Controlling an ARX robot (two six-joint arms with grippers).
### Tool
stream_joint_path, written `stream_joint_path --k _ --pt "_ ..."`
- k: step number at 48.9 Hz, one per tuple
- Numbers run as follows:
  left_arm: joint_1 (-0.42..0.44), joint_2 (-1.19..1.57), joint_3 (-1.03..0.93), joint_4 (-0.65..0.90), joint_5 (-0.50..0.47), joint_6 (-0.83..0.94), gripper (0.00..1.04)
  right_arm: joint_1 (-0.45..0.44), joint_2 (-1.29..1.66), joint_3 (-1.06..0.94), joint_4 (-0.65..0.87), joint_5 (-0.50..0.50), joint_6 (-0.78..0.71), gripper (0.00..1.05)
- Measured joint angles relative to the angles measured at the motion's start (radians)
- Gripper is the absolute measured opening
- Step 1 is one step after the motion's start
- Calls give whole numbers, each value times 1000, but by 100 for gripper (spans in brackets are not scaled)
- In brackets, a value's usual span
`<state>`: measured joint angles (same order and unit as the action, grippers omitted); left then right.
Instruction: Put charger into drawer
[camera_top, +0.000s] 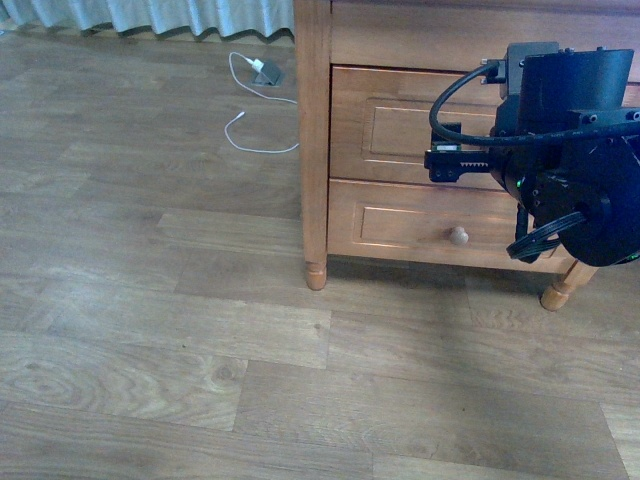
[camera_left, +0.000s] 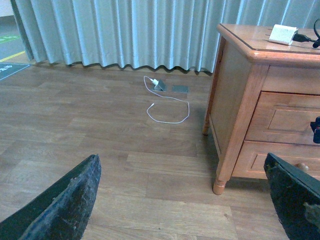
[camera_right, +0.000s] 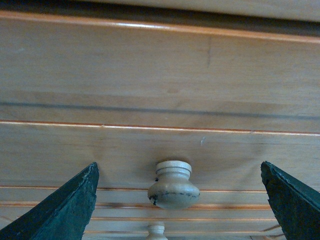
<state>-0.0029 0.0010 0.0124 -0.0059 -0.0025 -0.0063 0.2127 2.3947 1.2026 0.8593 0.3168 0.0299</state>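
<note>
Charger (camera_left: 283, 34): we find it lying flat on the cabinet (camera_left: 235, 100) top, near the front edge, outside the drawer. Its black cable (camera_left: 306, 37) runs off the side of the left wrist view. No gripper touches it.

Drawer (camera_top: 400, 120): the upper of two, with a recessed panel front. We see it shut, its front level with the frame. The right arm (camera_top: 570, 130) covers part of it in the front view.

Knob (camera_right: 173, 184): round, pale, scuffed dark along its widest part. We place it on the drawer front, between the right gripper's fingers and touched by neither.

Right gripper (camera_right: 179, 165): jaws spread wide, holding nothing. It faces the drawer front at close range, one finger (camera_right: 65, 205) well to each side of the knob.

Left gripper (camera_left: 181, 160): jaws spread wide, holding nothing. We see it over bare floor (camera_left: 100, 130), well apart from the cabinet.

Lower drawer (camera_top: 400, 222): shallower and shut, with its own knob (camera_top: 458, 236).

White cable (camera_top: 250, 120): we note it looped on the floor beside the cabinet, ending in a white plug (camera_top: 262, 68) near the curtain (camera_left: 125, 30).
</note>
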Motion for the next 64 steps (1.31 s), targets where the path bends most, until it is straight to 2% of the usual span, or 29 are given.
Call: stream_joint_path --k 4,5,16,21,26,49,56,64 --pt "0 0 0 0 0 0 99 0 0 1 0 3 0 93" --pt "0 0 0 0 0 0 99 0 0 1 0 3 0 88" --pt "0 0 0 0 0 0 99 1 1 9 -12 3 -2 57" --pt "0 0 0 0 0 0 99 4 8 21 -27 -4 -4 38" --pt "0 0 0 0 0 0 99 6 15 26 -34 -2 -7 25" --pt "0 0 0 0 0 0 99 7 9 15 -44 -25 11 23" --pt "0 0 0 0 0 0 99 -2 -16 -41 -13 -77 30 23" --pt "0 0 0 0 0 0 99 -1 -98 -202 44 -126 53 22"
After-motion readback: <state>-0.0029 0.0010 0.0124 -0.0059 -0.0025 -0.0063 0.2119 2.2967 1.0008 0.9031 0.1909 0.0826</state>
